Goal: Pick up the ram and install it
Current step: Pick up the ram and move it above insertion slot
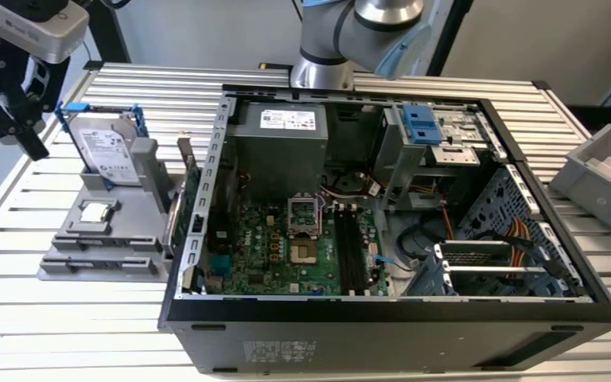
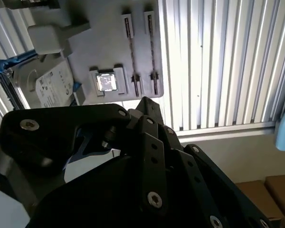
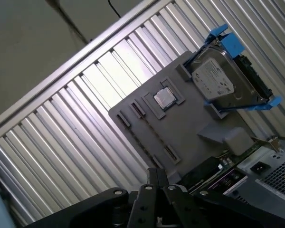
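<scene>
Well, I cannot pick out the ram for sure. It may be one of the long dark strips in the gray tray's slots, low on the left of the exterior view. The gripper [image 1: 25, 127] hangs at the upper left, well apart from them, its fingers pressed together with nothing between. Lower down sits the gray tray [image 1: 72, 267] with a square chip [image 1: 93, 213] and a hard drive [image 1: 104, 147].

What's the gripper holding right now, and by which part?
Nothing: the gripper is empty, its fingers shut together, up beside the gray holder.
</scene>
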Controlling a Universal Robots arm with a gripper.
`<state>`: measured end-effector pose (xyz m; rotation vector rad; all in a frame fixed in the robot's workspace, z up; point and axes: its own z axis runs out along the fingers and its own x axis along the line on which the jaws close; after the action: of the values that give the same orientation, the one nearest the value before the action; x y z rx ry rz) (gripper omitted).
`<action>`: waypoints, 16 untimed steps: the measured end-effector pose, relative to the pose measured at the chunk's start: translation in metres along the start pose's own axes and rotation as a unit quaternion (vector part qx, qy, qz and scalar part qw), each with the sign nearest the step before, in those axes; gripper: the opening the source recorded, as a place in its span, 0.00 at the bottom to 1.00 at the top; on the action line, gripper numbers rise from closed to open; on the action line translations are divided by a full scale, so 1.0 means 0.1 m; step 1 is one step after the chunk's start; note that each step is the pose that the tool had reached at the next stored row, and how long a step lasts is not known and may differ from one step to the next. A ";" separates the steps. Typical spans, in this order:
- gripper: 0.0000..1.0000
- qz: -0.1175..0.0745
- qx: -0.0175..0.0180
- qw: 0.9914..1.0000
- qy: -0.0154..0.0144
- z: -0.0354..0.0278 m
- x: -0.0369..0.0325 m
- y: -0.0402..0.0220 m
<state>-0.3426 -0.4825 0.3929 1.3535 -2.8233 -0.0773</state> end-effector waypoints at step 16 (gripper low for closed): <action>0.00 -0.084 0.001 0.996 0.002 -0.001 -0.001 0.000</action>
<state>-0.3425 -0.4825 0.3929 1.5876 -2.7007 -0.0733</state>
